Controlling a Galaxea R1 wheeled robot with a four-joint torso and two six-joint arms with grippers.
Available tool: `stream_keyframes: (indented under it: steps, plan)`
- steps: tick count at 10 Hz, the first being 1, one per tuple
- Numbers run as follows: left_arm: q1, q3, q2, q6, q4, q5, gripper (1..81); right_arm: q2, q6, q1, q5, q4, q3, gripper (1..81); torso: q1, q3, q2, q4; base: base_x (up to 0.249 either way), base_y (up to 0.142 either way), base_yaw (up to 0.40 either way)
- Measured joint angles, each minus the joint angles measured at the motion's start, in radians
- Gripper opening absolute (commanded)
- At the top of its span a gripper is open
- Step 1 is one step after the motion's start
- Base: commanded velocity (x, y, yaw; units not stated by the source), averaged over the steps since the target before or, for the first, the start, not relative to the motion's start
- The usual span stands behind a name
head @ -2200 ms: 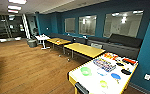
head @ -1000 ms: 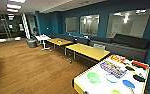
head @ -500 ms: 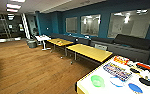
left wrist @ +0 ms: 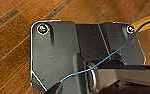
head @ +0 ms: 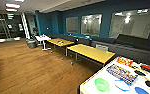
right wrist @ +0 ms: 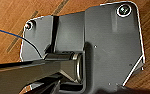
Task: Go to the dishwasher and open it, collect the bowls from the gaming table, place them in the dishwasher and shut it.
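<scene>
gripper state: cannot tell, either arm; both wrist cameras look down on wood floor (left wrist: pixel 11 37). bowls: green bowl (head: pixel 101 84) and two blue bowls (head: pixel 121 85) on white surface (head: pixel 91 86). likely light, stiff, slippery plastic; grip at the rim.

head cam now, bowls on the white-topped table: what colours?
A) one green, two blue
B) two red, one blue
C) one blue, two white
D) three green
A: on the gaming table, a translucent green bowl sits beside two blue bowls, the second nearer the picture's right edge.
</scene>
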Motion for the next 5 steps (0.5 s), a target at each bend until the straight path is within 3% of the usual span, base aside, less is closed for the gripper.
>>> stream_keyframes:
  steps: [5]
  plan:
    - [0.003, 0.0, 0.0, 0.0, 0.0, 0.0, 81.1, 0.002, 0.0, -0.005, 0.0, 0.0, 0.0, 81.1, 0.0, 0.0, 0.0, 0.0, 0.134, 0.071, 0.0]
